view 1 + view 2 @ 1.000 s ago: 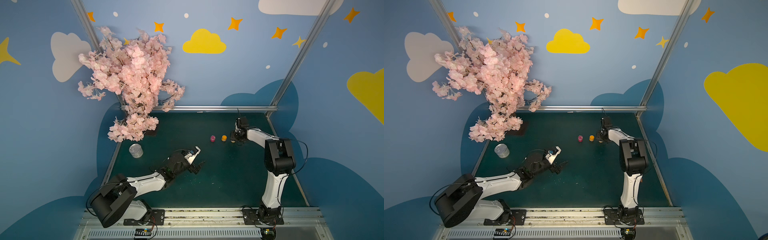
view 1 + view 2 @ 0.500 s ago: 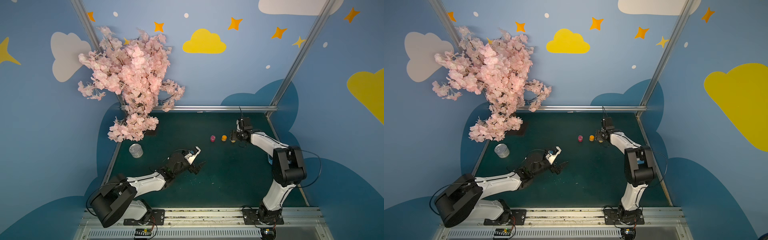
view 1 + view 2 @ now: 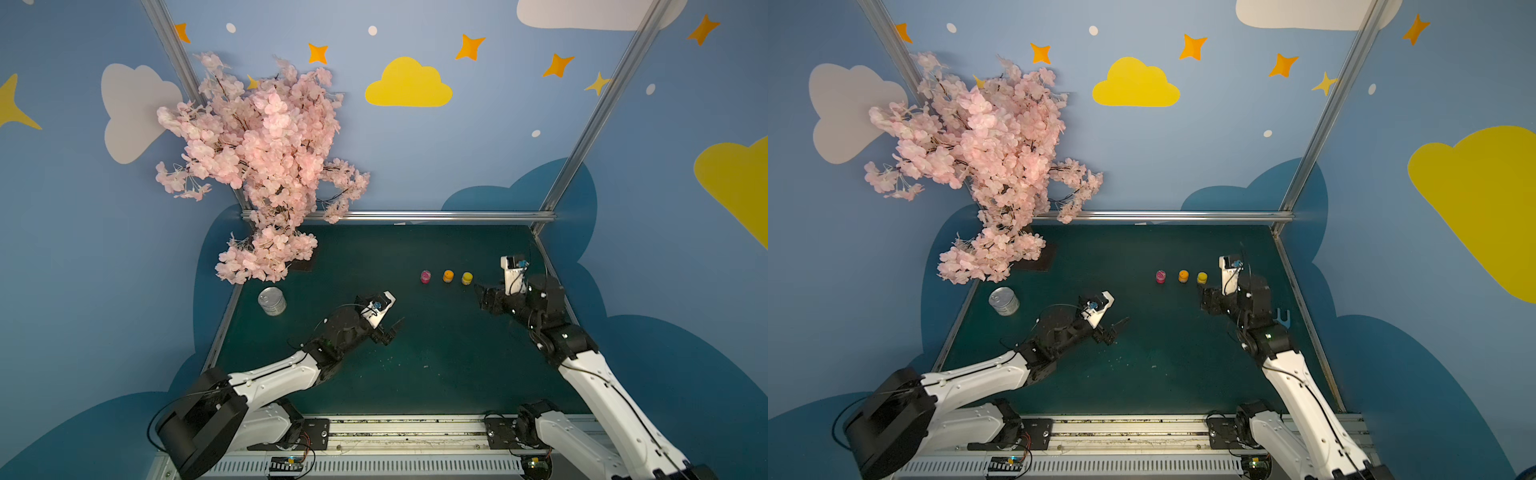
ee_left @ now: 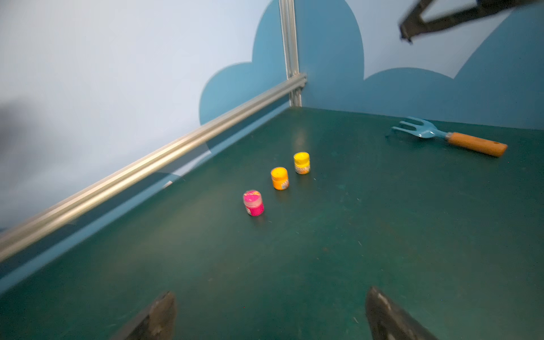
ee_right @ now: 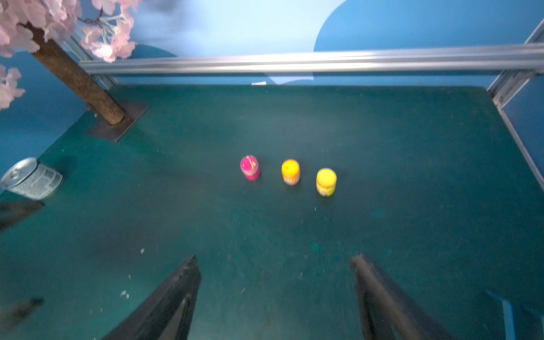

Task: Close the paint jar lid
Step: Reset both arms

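Newly apart: right gripper (image 3: 480, 297), yellow jar (image 3: 467, 278)

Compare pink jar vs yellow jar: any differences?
The pink jar looks streaked on top; the yellow jar is plain on top. The pink jar ends the row nearer the can; the yellow jar ends it nearer the right gripper. Both stand upright, capped, untouched.

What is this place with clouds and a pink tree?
Likely a robot practice booth dressed like a playroom: left arm and right arm mounted on a rail, walls painted with clouds and stars, a blossom tree.
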